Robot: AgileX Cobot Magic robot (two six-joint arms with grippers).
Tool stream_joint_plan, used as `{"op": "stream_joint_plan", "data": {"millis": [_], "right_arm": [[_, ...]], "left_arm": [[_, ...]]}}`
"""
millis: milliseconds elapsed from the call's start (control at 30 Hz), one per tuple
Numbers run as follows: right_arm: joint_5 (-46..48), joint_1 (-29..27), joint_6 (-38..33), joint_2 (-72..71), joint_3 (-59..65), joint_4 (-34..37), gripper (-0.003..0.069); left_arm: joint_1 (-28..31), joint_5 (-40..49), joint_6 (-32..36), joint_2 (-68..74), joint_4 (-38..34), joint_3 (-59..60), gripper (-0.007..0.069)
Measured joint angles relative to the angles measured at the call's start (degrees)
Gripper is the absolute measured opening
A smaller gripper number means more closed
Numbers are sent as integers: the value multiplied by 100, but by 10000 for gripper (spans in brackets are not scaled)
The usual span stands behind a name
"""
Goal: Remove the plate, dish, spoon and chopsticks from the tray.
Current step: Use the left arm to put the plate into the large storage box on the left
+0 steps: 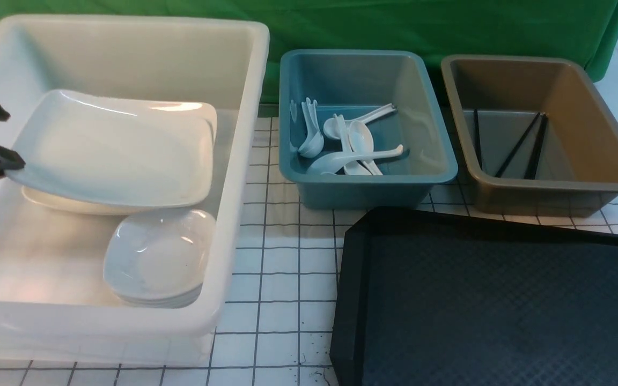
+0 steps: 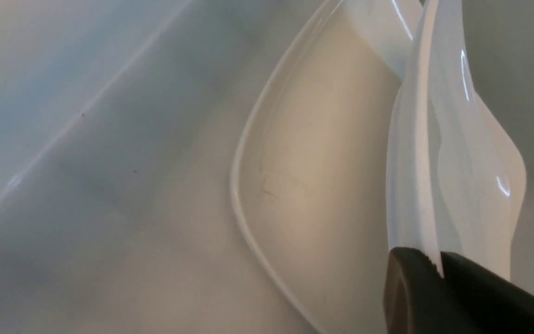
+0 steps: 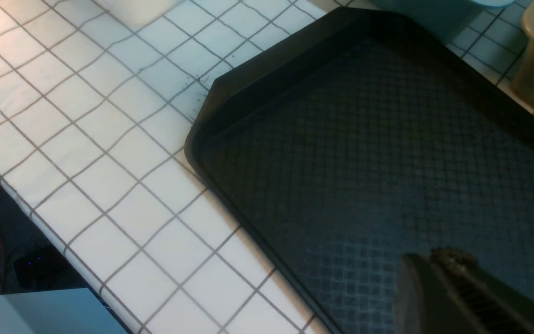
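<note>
The large white plate [image 1: 110, 147] hangs tilted inside the white bin [image 1: 234, 214], above a second plate lying there. My left gripper [image 1: 11, 163] is shut on its left rim; the left wrist view shows the rim [image 2: 452, 162] edge-on between the black fingers [image 2: 406, 287]. Small white dishes [image 1: 159, 257] are stacked at the bin's front. Several white spoons [image 1: 360, 142] lie in the blue bin, and black chopsticks [image 1: 518, 145] lean in the brown bin. The black tray [image 1: 502, 311] carries nothing. My right gripper [image 3: 434, 262] hovers shut over the tray [image 3: 364, 153], holding nothing.
The blue bin [image 1: 368, 182] and brown bin [image 1: 545, 187] stand side by side behind the tray, with green cloth behind them. A strip of white gridded tabletop [image 1: 282, 268] runs between the white bin and the tray. The table edge [image 3: 40, 218] drops off beside the tray.
</note>
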Motion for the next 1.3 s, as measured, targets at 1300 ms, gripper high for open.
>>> {"op": "stream_joint_plan", "data": {"millis": [1300], "right_arm": [[-25, 0, 623, 0, 0, 0, 73]], "left_arm": [[-182, -1449, 346, 609, -78, -11, 299]]}}
